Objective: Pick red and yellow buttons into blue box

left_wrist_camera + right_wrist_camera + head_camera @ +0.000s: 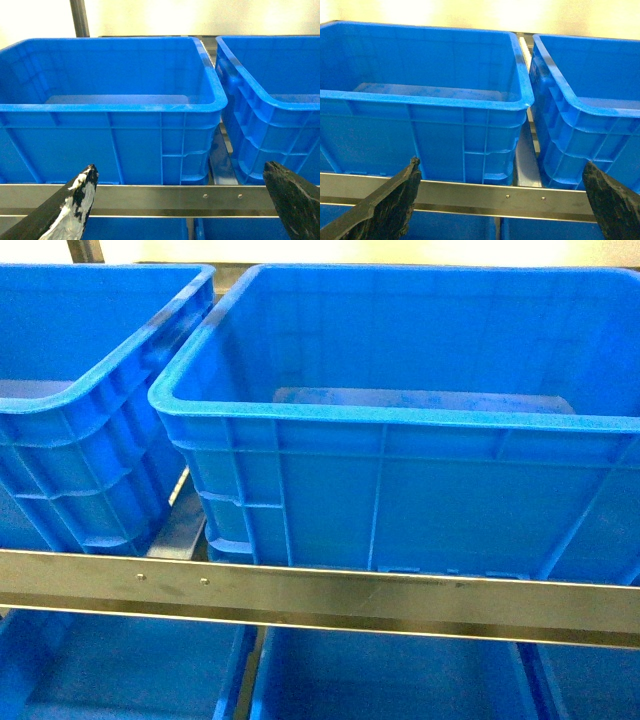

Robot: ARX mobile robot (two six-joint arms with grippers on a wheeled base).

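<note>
Two crates (pixel 400 420) (pixel 80 390) side by side behind rail (pixel 320 595)

Blue box (pixel 400 480): moulded plastic, ribbed walls, finely grainy rolled rim, semi-gloss with scuffed floor. Second crate (pixel 70 460): same plastic, same finish. Rail (pixel 320 595): brushed metal, smooth, dull sheen (two small rivets visible). Left fingers (pixel 80 200): black, rough, matt, with worn whitish patches. Right fingers (pixel 395 200): black, coarse, matt.
</note>
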